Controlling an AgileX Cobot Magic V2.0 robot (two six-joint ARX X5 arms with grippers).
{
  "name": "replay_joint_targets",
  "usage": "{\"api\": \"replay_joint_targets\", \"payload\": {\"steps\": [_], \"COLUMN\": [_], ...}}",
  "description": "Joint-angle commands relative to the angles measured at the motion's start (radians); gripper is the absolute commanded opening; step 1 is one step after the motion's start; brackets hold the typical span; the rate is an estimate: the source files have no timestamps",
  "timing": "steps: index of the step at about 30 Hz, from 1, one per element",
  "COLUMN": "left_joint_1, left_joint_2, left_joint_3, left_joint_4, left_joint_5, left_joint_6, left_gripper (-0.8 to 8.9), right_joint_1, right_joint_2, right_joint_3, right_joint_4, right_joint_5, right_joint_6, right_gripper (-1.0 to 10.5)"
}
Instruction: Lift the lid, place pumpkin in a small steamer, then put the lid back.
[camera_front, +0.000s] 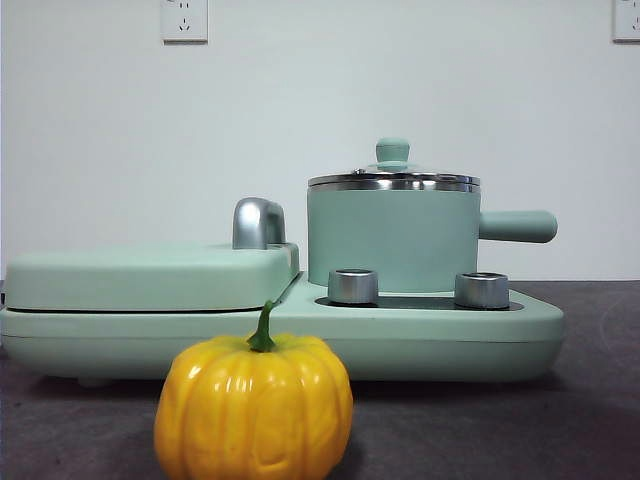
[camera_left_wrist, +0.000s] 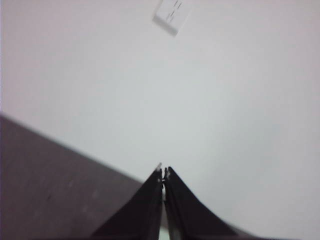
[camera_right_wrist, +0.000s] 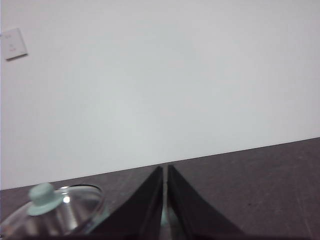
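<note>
Lid (camera_front: 393, 176) sits on small steamer (camera_front: 392, 238); glass, fragile, slick, so grip the knob (camera_front: 392, 151). Pumpkin (camera_front: 254, 408) on worktop (camera_front: 590, 420) in front, glossy, light, rigid-looking. Left gripper (camera_left_wrist: 163, 172) and right gripper (camera_right_wrist: 164, 170) closed, empty.

The dark grey matte tabletop (camera_front: 600, 420) carries a wide flat mint green base appliance (camera_front: 420, 335) and, nearer, a glossy yellow-orange ribbed pumpkin (camera_front: 253, 410).

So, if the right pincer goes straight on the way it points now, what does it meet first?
Probably nothing near. The right pincer, jaws shut, points over bare table toward the white wall. The lid lies off to one side of that line. Depth is unclear.
</note>
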Motion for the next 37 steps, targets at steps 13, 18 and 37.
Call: {"api": "replay_joint_targets", "payload": {"steps": [13, 18, 37], "left_joint_1": [0.0, 0.0, -0.174], "left_joint_2": [0.343, 0.509, 0.984], "left_joint_3": [0.457, 0.578, 0.749], "left_joint_4": [-0.289, -0.291, -0.34], "left_joint_5": [0.092, 0.21, 0.327], "left_joint_6": [0.261, 0.351, 0.827], "left_gripper": [0.09, 0.09, 0.08], "right_joint_1": [0.002, 0.002, 0.16], "right_joint_2": [0.275, 0.416, 0.825], "right_joint_3": [0.402, 0.504, 0.64], "right_joint_4": [-0.258, -0.295, -0.331], "right_joint_5": [-0.066, -0.114, -0.217], "right_joint_6": [-0.135, -0.254, -0.57], "right_gripper": [0.1, 0.1, 0.1]}}
